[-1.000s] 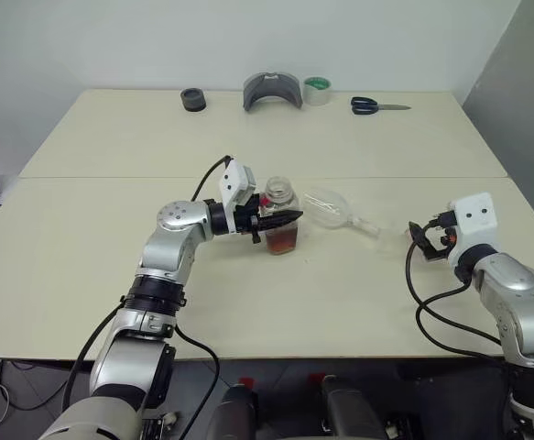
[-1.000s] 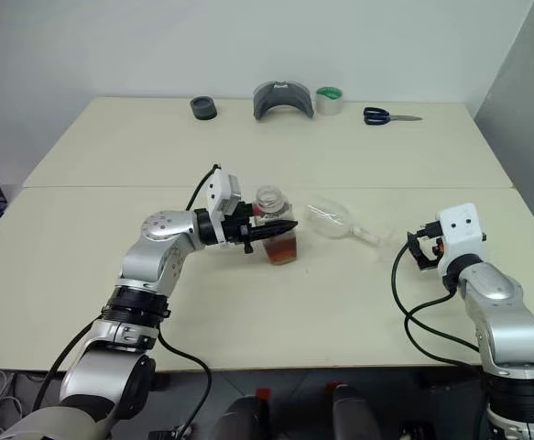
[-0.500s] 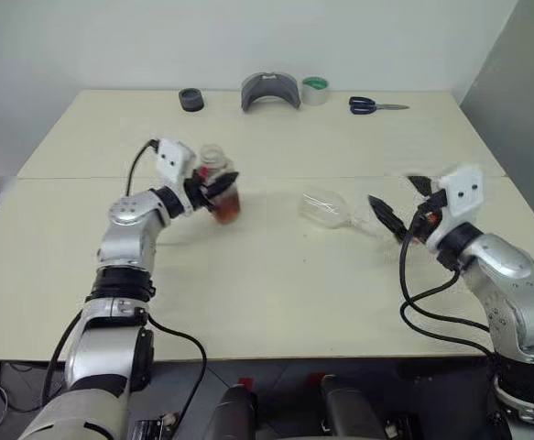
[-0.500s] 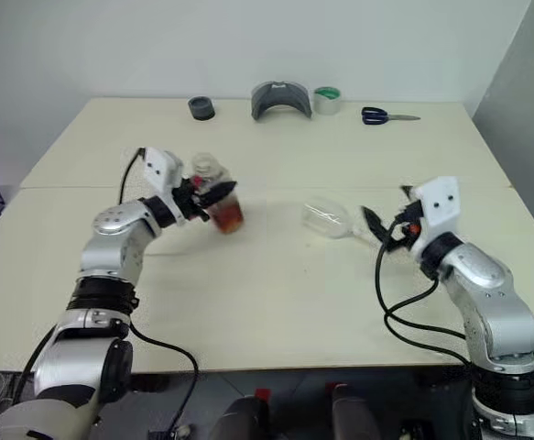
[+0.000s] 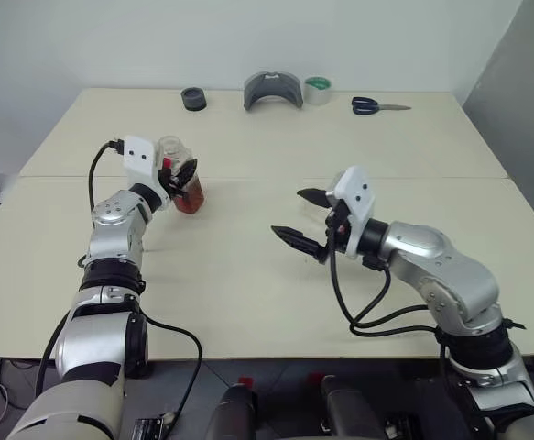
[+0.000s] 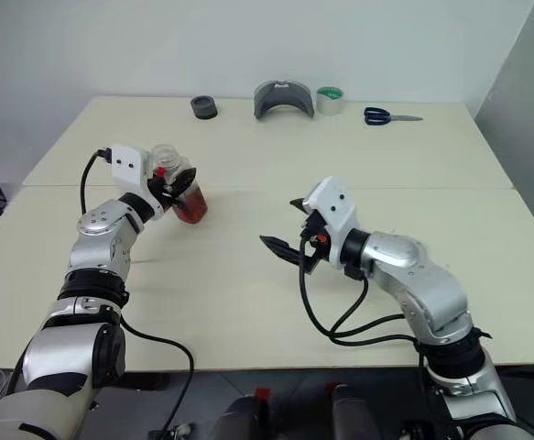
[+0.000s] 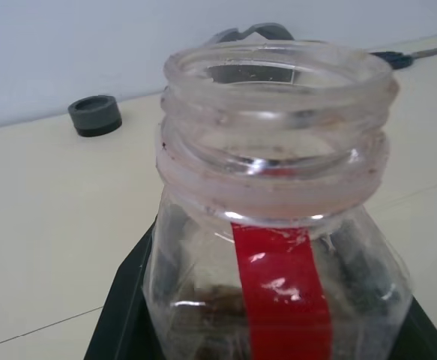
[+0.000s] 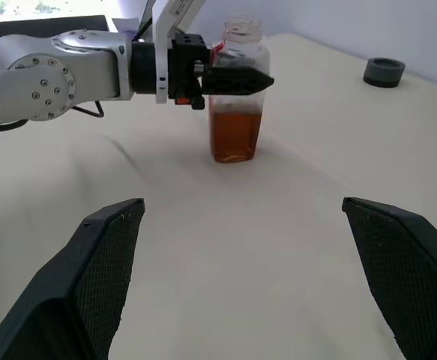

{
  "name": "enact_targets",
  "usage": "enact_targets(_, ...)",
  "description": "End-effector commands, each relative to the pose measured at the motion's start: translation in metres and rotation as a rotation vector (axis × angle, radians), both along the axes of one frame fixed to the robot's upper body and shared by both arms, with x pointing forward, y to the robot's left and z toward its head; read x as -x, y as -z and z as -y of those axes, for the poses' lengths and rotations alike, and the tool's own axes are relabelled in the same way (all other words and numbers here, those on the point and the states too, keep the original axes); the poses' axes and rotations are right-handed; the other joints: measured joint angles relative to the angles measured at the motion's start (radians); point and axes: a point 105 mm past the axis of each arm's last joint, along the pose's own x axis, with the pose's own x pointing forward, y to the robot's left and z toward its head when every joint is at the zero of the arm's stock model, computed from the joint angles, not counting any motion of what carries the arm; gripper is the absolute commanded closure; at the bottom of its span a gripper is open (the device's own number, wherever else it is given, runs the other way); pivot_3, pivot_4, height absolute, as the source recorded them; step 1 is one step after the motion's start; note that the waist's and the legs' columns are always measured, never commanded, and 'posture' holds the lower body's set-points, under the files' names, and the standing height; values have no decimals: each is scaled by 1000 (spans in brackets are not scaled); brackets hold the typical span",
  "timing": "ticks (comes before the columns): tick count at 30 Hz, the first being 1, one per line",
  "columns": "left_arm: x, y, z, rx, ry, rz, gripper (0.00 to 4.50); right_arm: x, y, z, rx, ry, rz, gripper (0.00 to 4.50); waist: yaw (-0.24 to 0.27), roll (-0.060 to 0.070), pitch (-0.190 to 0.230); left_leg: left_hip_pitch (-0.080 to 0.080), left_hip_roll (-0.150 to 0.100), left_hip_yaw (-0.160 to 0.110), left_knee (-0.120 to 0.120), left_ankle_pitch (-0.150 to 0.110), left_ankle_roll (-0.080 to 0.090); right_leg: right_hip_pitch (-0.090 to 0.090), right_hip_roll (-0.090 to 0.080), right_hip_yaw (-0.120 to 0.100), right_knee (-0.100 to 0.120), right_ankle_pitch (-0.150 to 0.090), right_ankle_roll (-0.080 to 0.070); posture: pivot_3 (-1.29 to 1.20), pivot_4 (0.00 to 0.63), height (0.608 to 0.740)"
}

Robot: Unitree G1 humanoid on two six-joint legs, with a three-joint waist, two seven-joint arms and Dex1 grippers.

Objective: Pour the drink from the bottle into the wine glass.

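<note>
Preparation is the step in hand, by my judgement: no pouring has begun, and the vessel to receive the drink has yet to be made ready.

1. Cream rectangular table (image 5: 248, 293): work surface for everything below.
2. Right gripper (image 5: 288, 213): well apart from the bottle, on its right, and pointing towards it. Its two black fingers are spread wide with nothing between them.
3. Left gripper (image 5: 182, 174): fingers clamped on the bottle's body.
4. Small clear squarish plastic bottle with a red label strip (image 7: 278, 225): upright in that grip, cap off, mouth open. Whether its base touches the table cannot be told.
5. Translucent reddish-brown drink (image 8: 234, 135): fills the lower part of the bottle; none spilled.

Change from a second ago: the bottle has been carried well to the robot's left of where it stood. At that time the clear stemmed wine glass lay on its side just to the right of the bottle. The right arm has swung in from the far right and now covers that spot.

Next move, as judged: the right gripper must take the glass and stand it on its foot. The bottle can then return and tip over the bowl. A light hold is needed, as the glass rolls easily.
</note>
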Motion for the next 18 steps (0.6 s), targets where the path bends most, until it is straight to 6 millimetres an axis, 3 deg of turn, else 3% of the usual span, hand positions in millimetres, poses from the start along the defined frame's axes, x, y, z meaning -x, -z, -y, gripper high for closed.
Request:
enact_targets(1,2,-14,-9,25,-40,52,2805,1,-15,-8,-11,-25,78,0,-1,0,0,0,0,0,0,0,0,0,0,0,0,0,0,0,150,740)
enact_targets(4,2,-11,-12,59,-63,45,2805,-1,-16,-12,-10,-28,86,0,-1,0,0,0,0,0,0,0,0,0,0,0,0,0,0,0,150,740)
enact_targets(13,4,-5,-14,85,-69,34,89,-2,-18,-14,-17,-27,96,0,-1,0,0,0,0,0,0,0,0,0,0,0,0,0,0,0,150,740)
enact_targets(18,7,4,-13,55,-75,27,40,-2,-17,-13,-9,-22,94,0,-1,0,0,0,0,0,0,0,0,0,0,0,0,0,0,0,150,740)
